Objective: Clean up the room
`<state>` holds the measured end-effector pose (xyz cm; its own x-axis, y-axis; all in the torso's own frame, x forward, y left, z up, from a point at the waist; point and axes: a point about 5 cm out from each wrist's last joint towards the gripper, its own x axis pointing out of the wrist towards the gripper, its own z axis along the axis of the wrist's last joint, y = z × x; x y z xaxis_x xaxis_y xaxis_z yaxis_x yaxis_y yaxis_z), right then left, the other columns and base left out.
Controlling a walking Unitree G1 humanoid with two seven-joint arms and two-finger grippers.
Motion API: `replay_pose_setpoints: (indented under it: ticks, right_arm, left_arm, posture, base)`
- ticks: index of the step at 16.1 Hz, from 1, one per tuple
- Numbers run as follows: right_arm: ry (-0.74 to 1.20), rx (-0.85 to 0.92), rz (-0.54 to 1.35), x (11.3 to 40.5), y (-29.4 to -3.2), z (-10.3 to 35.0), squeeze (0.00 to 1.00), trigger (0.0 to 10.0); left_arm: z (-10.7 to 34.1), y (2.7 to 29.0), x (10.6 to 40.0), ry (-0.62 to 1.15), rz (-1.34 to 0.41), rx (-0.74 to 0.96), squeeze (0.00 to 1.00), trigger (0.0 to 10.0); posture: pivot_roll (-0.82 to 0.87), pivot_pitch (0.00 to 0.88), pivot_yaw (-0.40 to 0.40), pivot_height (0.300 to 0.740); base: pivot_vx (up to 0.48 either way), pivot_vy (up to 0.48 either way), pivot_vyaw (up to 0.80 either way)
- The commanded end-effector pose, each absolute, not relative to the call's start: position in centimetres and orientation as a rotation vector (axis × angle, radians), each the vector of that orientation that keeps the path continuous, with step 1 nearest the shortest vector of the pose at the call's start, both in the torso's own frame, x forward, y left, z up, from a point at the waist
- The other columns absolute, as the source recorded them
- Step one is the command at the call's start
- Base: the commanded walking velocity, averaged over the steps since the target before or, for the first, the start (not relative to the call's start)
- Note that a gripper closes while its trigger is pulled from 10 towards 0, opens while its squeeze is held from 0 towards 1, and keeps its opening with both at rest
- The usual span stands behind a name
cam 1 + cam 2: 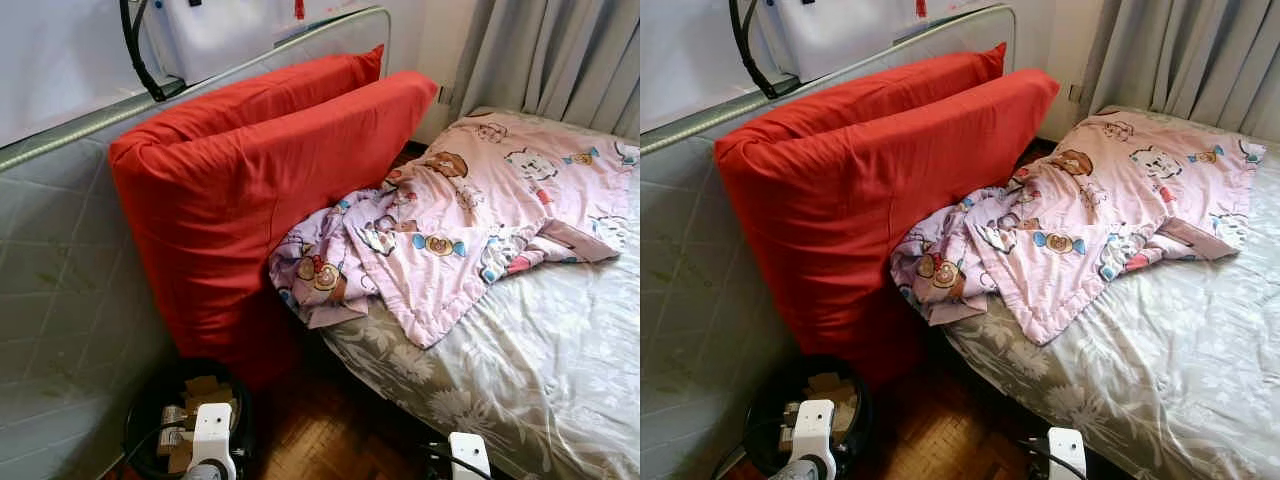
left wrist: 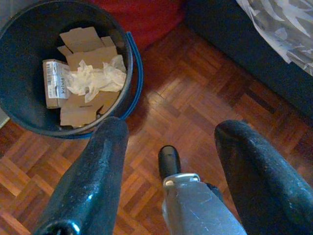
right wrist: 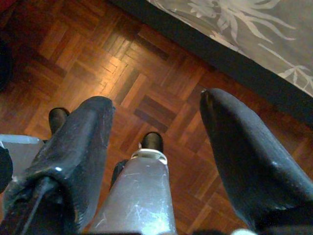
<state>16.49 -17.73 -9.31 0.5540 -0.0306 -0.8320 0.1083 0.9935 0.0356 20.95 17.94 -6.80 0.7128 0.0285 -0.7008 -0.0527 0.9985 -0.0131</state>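
Note:
A crumpled pink cartoon blanket [image 1: 470, 210] lies on the bed's grey floral sheet [image 1: 540, 370], one corner hanging over the edge. One big folded red cushion leans against an upright grey mattress [image 1: 60, 280]. On the parquet below stands a dark round bin [image 2: 24, 39] holding cardboard scraps [image 2: 83, 41] and crumpled white paper [image 2: 95, 78]. My left gripper [image 2: 171, 127] hangs open and holds nothing, over the floor just beside the bin. My right gripper [image 3: 155, 100] is also open with nothing in it, above the parquet by the bed's edge.
A narrow strip of parquet floor [image 1: 320, 430] runs between the cushion and the bed. Grey curtains [image 1: 560, 50] hang behind the bed's far end. A black cable [image 1: 135, 50] dangles over the top of the upright mattress. My own silver leg [image 2: 195, 205] is below the left gripper.

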Motion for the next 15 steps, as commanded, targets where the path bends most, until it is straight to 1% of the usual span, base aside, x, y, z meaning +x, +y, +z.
replay_pose_setpoints:
  ticks: [1, 7, 15]
  right_arm:
    - [0.968, 0.081, -0.09, 16.55, -17.83, -9.25, 0.0, 10.0]
    - [0.959, 0.059, -0.1, 16.63, -18.45, -9.13, 0.0, 10.0]
    - [0.954, 0.065, -0.099, 16.6, -18.15, -9.16, 0.0, 10.0]
  left_arm:
    - [-6.95, 18.37, 20.63, 0.788, 0.062, -0.04, 0.0, 10.0]
    - [-7.22, 17.76, 20.3, 0.8, 0.066, -0.052, 0.0, 10.0]
    - [-7.24, 18.35, 20.1, 0.803, 0.064, -0.046, 0.0, 10.0]
  posture:
    - [-0.02, 0.0, 0.016, 0.74]
    - [-0.03, 0.0, -0.009, 0.74]
    - [-0.04, 0.0, 0.017, 0.74]
  base:
    - [0.0, 0.0, 0.0]
    - [0.0, 0.0, 0.0]
    - [0.0, 0.0, 0.0]
